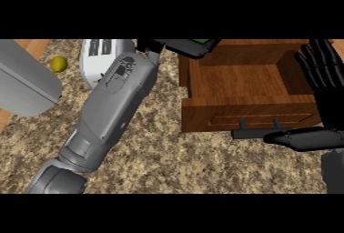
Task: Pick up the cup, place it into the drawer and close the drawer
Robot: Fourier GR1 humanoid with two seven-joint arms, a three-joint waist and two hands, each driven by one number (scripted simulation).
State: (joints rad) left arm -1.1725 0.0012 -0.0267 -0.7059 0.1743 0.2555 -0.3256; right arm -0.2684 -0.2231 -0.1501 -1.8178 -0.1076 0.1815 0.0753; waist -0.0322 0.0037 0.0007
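The speckled worktop (pixel 174 159) carries everything, and the open wooden drawer (pixel 245 86) serves as the landmark. Left of the drawer, the long grey left forearm (pixel 111 113) reaches up toward the drawer's far left corner. Further left of the drawer sit a grey sink-like basin (pixel 27 82), a white toaster (pixel 101 52) and a small yellow fruit (pixel 58 63). At the drawer's right edge the right robot hand (pixel 321 68) rests with its fingers straight and apart. At the drawer's far left corner the left robot hand (pixel 184 47) curls round a green cup (pixel 200 42), of which only a sliver shows. The step in hand looks like carrying the cup; the next move calls for bringing it over the drawer's hollow, lowering and letting go, then pushing the front shut
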